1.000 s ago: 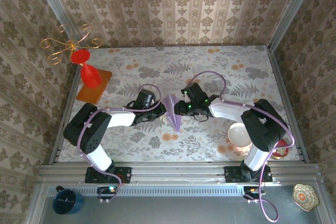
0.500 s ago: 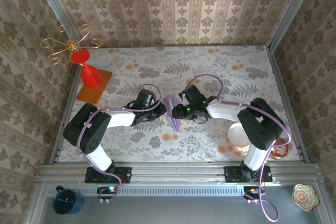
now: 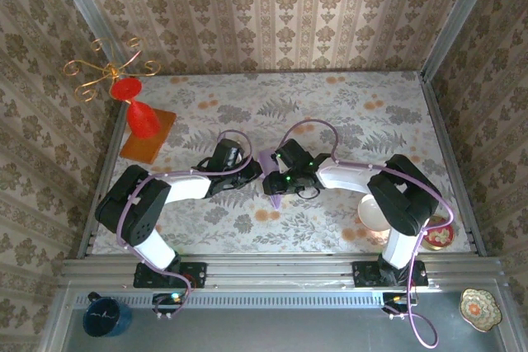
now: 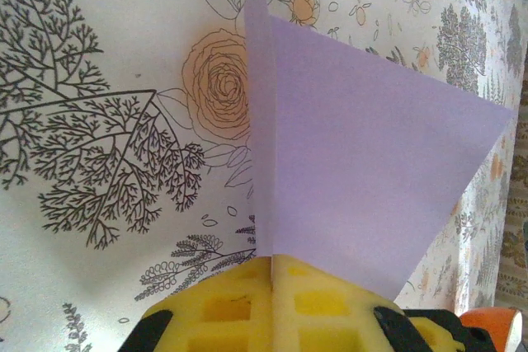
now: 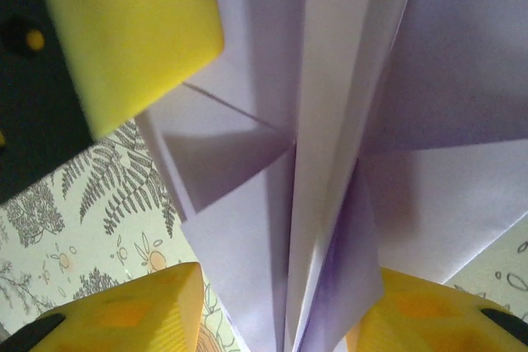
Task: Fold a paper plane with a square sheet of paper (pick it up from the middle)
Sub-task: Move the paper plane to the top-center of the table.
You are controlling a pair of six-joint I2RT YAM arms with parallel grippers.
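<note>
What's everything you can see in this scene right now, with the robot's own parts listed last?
paper plane: one, pale lilac, mid-table between the claws
vase: one, red, cone-shaped, far left, on the mat
mat: one, orange, square, far left of the table
wire ornament: one, gold, by the left wall above the vase
bowl: one, white, near right of the table
small dish: one, red, right table edge
mug: one, dark blue, near ledge, left
patterned dish: one, near ledge, right
table: one, floral cover
left claw: yellow pads, shut on the plane's edge
right claw: yellow pads, open, either side of the plane's folds
</note>
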